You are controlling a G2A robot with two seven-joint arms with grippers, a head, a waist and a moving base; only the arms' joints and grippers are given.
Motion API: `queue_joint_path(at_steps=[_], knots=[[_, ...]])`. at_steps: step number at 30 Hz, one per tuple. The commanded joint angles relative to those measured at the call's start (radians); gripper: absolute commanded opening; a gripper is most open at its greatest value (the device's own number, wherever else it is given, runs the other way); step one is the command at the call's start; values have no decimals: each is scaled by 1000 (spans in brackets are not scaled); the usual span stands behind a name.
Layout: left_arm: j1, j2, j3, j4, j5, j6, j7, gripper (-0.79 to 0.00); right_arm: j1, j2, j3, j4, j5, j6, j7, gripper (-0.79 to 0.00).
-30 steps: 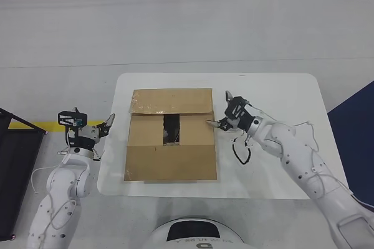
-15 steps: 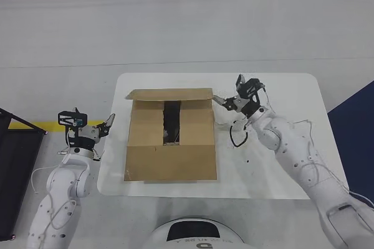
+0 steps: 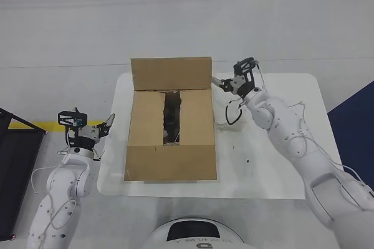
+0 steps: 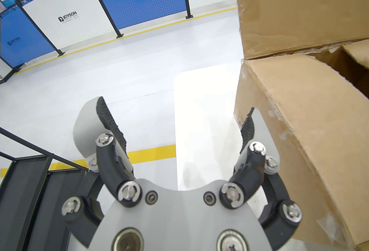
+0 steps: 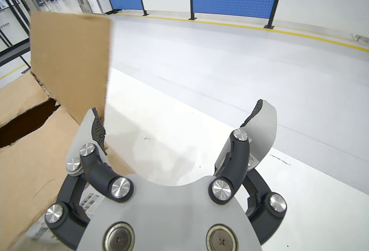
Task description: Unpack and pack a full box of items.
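The white table (image 3: 268,162) carries a cardboard box (image 3: 171,159) on its left half, with the far flap (image 3: 171,73) standing upright. The right gripper (image 5: 178,116) is spread wide and empty, one finger (image 5: 97,126) at that flap's side edge. The left gripper (image 4: 175,111), also wide open and empty, hangs by the table's left edge.

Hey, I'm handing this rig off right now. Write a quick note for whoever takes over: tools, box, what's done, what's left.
Left tool: open, empty, at the table edge beside the box.
Right tool: open, empty, at the far flap's side edge.
The box sits on the table's left half: far flap upright, near flap shut, two inner flaps flat with a dark gap between.
Done: far flap raised.
To do: open the other flaps, unpack, repack.
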Motion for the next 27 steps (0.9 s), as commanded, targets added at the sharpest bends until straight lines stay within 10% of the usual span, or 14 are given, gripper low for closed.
queue_joint_path(at_steps=[1, 8, 15, 27], knots=[[0, 0, 0, 0, 0, 0, 0, 0, 15, -12, -6, 29, 4, 0, -4, 0], [0, 0, 0, 0, 0, 0, 0, 0, -13, -15, 13, 60, 15, -209, -125, 0], [0, 0, 0, 0, 0, 0, 0, 0, -146, 70, 111, -134, -217, -465, -302, 0], [-49, 4, 2, -7, 110, 10, -20, 0, -361, 150, 279, -417, -353, -419, -275, 0]])
